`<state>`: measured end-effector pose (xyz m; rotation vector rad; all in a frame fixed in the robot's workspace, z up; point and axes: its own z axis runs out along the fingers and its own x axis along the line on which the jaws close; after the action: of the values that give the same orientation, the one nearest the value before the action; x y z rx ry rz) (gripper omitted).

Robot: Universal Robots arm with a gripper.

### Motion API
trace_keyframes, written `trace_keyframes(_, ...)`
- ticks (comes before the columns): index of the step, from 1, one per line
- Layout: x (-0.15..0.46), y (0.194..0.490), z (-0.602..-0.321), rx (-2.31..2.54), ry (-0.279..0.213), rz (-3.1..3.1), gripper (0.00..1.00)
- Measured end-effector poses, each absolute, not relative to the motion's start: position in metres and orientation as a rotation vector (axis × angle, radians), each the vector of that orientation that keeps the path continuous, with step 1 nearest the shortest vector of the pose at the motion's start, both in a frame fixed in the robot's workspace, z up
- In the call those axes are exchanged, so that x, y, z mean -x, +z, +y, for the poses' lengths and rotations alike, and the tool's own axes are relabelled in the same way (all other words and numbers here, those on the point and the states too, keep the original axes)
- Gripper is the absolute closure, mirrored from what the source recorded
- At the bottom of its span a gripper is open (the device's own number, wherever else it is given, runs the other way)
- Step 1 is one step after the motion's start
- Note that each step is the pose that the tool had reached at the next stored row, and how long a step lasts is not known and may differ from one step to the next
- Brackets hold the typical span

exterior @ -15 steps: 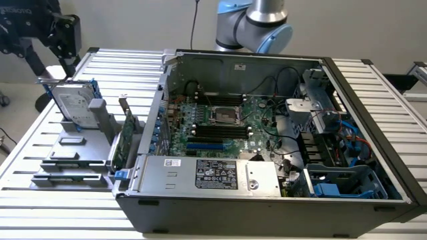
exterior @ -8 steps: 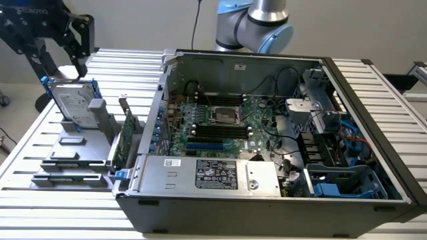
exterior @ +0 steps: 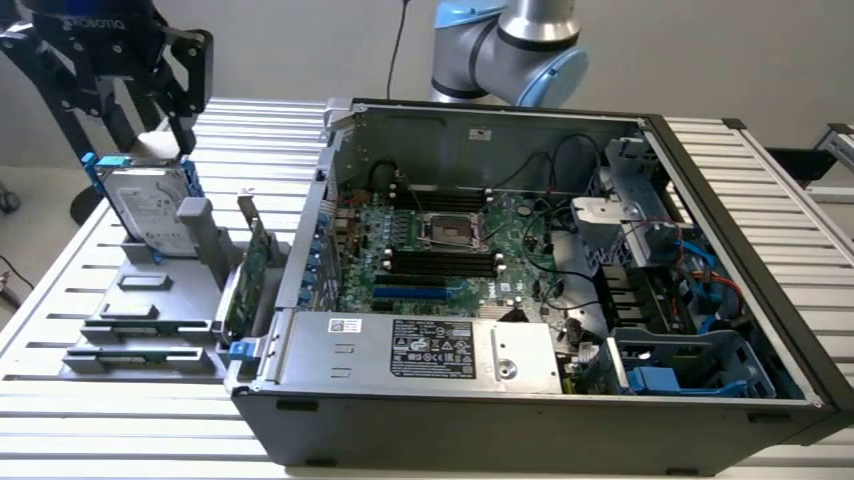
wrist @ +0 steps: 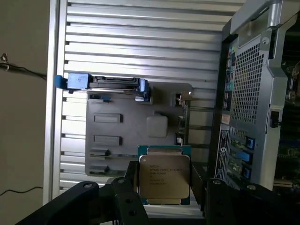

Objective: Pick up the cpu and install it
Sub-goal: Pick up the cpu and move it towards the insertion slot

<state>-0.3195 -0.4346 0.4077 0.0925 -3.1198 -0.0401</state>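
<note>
ROBOT ARM GRIPS PROCESSOR: A gripper [wrist: 165, 196] holds the cpu [wrist: 164, 176] clamped between its dark fingers [wrist: 127, 199], the chip's dull silver lid with printed lettering facing the camera and a green border showing around its edges. Beyond the chip a grey fixture [wrist: 122, 136] lies on a ribbed aluminium table [wrist: 140, 37]. A hard drive [wrist: 112, 83] in blue brackets [wrist: 70, 80] stands on edge in the fixture, and a green expansion card [wrist: 182, 123] sits edge-on at the side nearest a computer case [wrist: 248, 89], whose perforated metal panel and blue tabs face the fixture. A thin black cable [wrist: 18, 71] runs over the floor beside the table
</note>
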Motion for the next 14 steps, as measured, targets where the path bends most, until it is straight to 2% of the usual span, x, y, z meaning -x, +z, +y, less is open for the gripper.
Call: trace_keyframes(14,0.279,0.408,-0.435,-0.111,-0.055,-3.120,0.45)
